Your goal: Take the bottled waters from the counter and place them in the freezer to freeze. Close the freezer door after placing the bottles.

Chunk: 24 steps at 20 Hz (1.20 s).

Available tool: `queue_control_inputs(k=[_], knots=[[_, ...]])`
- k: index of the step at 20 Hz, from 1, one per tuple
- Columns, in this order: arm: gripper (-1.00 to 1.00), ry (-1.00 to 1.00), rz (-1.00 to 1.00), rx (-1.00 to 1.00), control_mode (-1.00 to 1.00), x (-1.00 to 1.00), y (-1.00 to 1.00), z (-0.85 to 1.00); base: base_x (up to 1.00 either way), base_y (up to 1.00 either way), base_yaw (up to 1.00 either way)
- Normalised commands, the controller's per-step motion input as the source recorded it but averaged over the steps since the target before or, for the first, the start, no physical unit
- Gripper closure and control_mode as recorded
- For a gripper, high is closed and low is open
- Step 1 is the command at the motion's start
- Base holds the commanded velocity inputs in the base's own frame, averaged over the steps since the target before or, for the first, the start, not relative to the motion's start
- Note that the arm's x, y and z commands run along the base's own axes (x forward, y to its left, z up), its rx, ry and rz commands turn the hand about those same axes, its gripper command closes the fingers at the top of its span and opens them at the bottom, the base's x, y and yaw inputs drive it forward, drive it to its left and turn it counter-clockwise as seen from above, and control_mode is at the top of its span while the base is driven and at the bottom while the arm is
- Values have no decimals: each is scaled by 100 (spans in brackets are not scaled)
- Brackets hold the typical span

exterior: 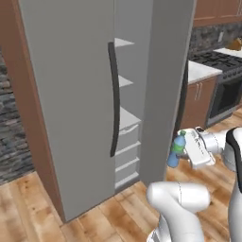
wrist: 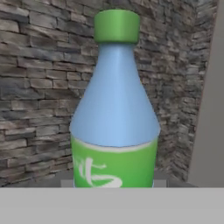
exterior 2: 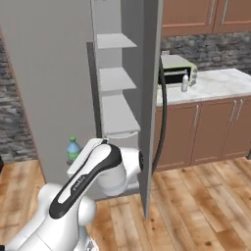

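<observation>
Here the gripper (exterior: 182,152) was clamped on a bottle (exterior: 177,149), a blue bottle with a green cap and a green label, held upright in front of the white hand. In the hand view the bottle (wrist: 114,109) stood right against the camera, its cap toward the top, with a grey stone wall behind it and a plain grey panel edge off to the right.

To the left of the gripper, in the left base view, rose the freezer (exterior: 71,94), a tall grey unit; its nearer door was shut, with a long dark handle (exterior: 113,99) running down its edge. Between that door and the gripper the other door (exterior: 163,90) stood swung open, edge-on, and white shelves (exterior: 124,118) and drawers showed inside, beyond the gripper and to its left. The held bottle hung just beside the lower edge of that open door, outside the compartment.

In the right base view the bottle (exterior 2: 73,148) showed above the arm's elbow, in front of the shut door.

Well off to the gripper's right, past the open door, ran the counter (exterior 2: 215,83), white marble on brown cabinets. On it sat a toaster oven (exterior 2: 176,71), and just beside that stood a second small bottle (exterior 2: 185,83), whitish, its cap too small to make out.
</observation>
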Motion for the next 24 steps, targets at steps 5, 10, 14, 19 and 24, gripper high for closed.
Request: queue_control_inputs(k=[5, 10, 14, 19, 24], knots=[[100, 0, 0, 0, 100, 0, 0, 0, 46, 50, -41], [100, 0, 0, 0, 100, 0, 0, 0, 60, 27, -45], [100, 0, 0, 0, 100, 0, 0, 0, 56, 37, -45], [100, 0, 0, 0, 100, 0, 0, 0, 47, 20, -32], [100, 0, 0, 0, 100, 0, 0, 0, 47, 0, -8]])
